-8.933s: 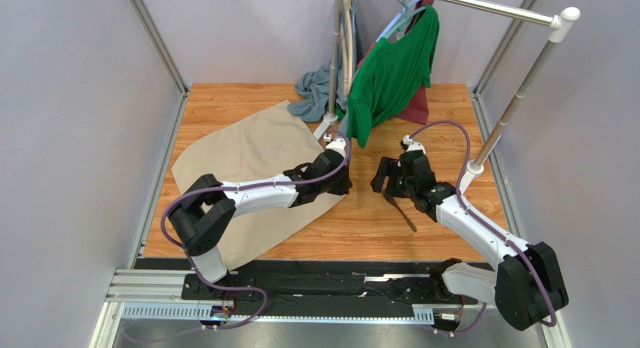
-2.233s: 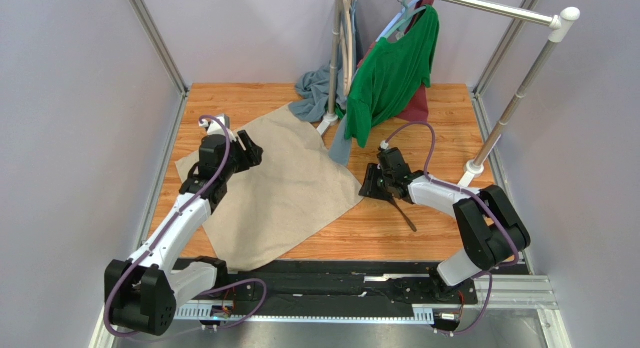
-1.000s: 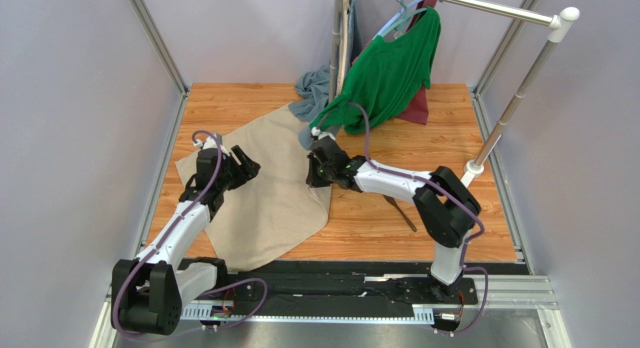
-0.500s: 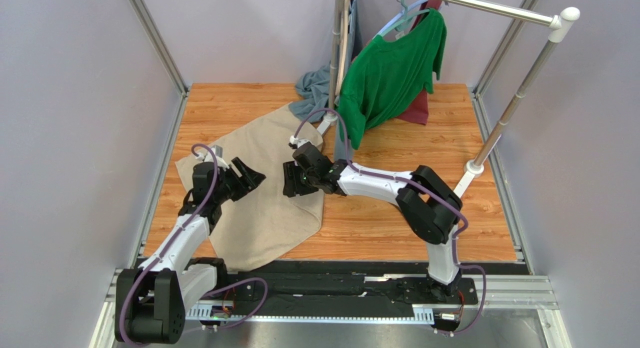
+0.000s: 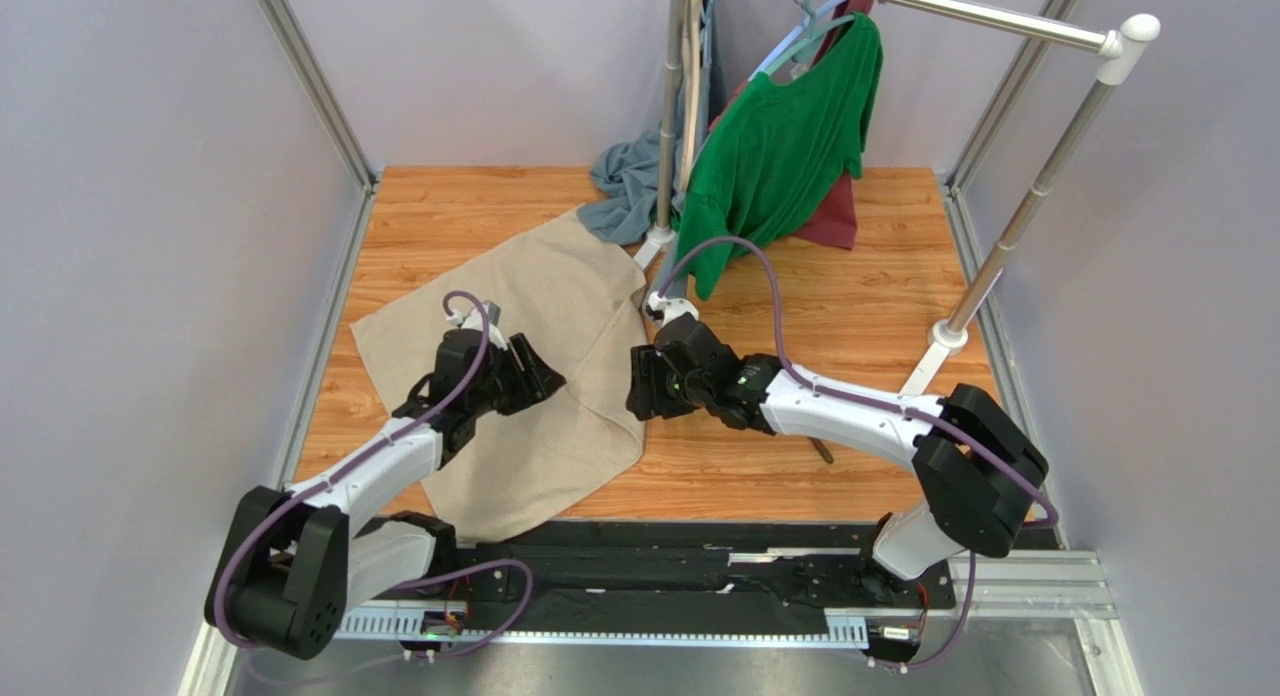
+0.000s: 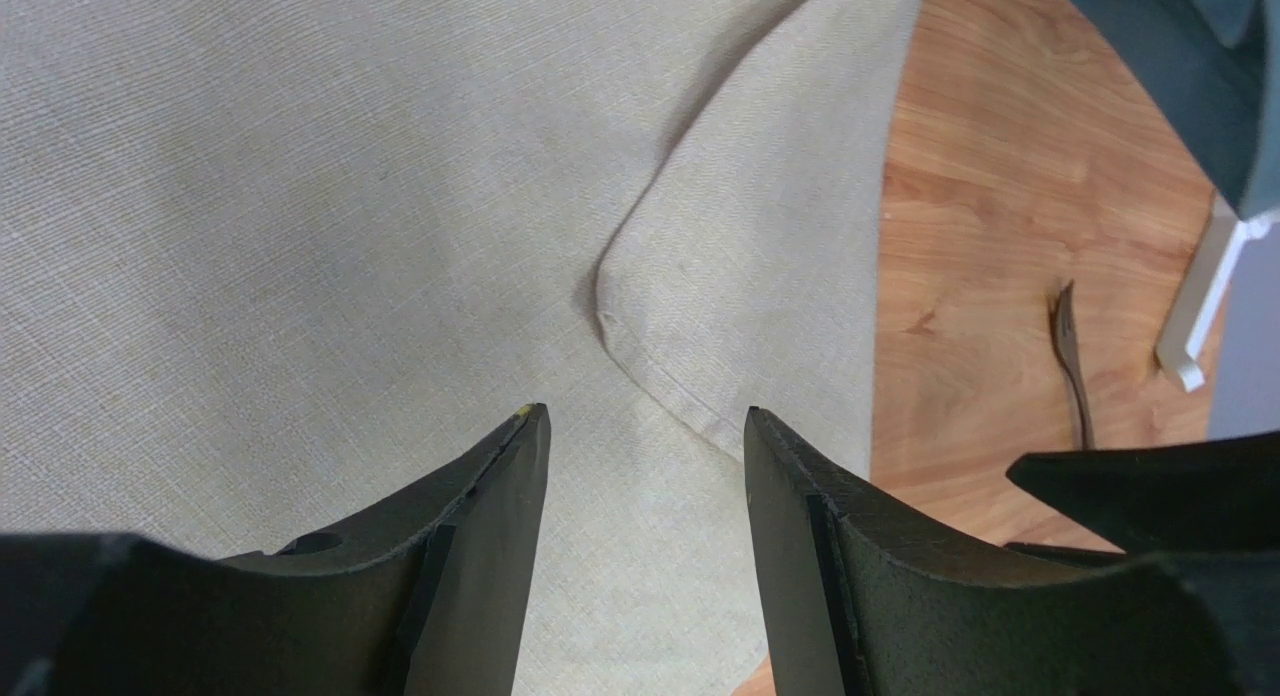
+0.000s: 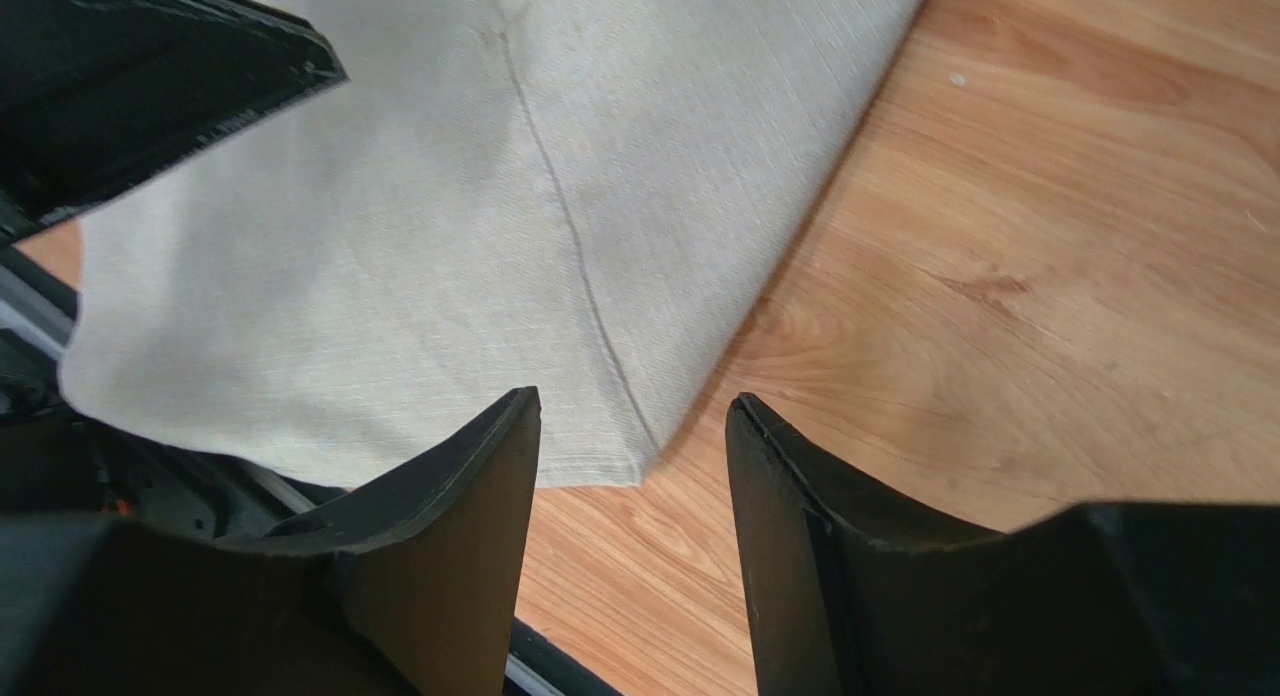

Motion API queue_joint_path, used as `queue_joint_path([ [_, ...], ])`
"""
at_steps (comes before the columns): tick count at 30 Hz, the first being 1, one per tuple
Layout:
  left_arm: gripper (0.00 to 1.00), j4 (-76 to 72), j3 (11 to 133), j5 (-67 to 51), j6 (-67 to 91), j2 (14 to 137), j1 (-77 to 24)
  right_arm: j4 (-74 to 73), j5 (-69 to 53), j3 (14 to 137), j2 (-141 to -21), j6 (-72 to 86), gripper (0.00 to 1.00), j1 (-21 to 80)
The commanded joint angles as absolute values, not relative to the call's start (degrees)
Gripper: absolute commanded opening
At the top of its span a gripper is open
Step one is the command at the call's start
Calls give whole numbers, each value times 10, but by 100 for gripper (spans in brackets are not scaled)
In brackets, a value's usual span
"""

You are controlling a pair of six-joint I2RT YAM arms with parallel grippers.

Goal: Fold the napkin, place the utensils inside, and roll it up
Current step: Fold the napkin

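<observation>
The beige napkin (image 5: 496,306) lies flat on the wooden table, its right side folded over onto itself, with the flap's rounded corner (image 6: 604,315) resting on the cloth. My left gripper (image 5: 544,381) hovers open over the napkin (image 6: 301,201), just short of that corner, nothing between its fingers. My right gripper (image 5: 640,387) stands open at the folded right edge of the napkin (image 7: 451,201), above bare wood, also holding nothing. The dark fork (image 6: 1071,359) lies on the wood to the right of the napkin. In the top view my right arm hides most of it; only its handle end (image 5: 822,453) shows.
A grey-blue cloth (image 5: 619,186) is heaped at the back by a rack post base (image 5: 655,248). A green shirt (image 5: 781,134) and a dark red cloth (image 5: 836,216) hang from the rack. Another post base (image 5: 941,336) stands at the right. A black rail (image 5: 676,554) runs along the near edge.
My right gripper opened, let go of the napkin flap it had carried leftwards, and drew back right to the fold. My left gripper moved right and nearer over the napkin. The green shirt swung back.
</observation>
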State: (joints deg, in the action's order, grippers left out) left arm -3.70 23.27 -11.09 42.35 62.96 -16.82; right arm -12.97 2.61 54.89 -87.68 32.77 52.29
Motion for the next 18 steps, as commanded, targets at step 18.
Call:
queue_joint_path([
  [18,52,-113,318,-61,405,801,-216,-122,65,483,-804,336,48,488],
])
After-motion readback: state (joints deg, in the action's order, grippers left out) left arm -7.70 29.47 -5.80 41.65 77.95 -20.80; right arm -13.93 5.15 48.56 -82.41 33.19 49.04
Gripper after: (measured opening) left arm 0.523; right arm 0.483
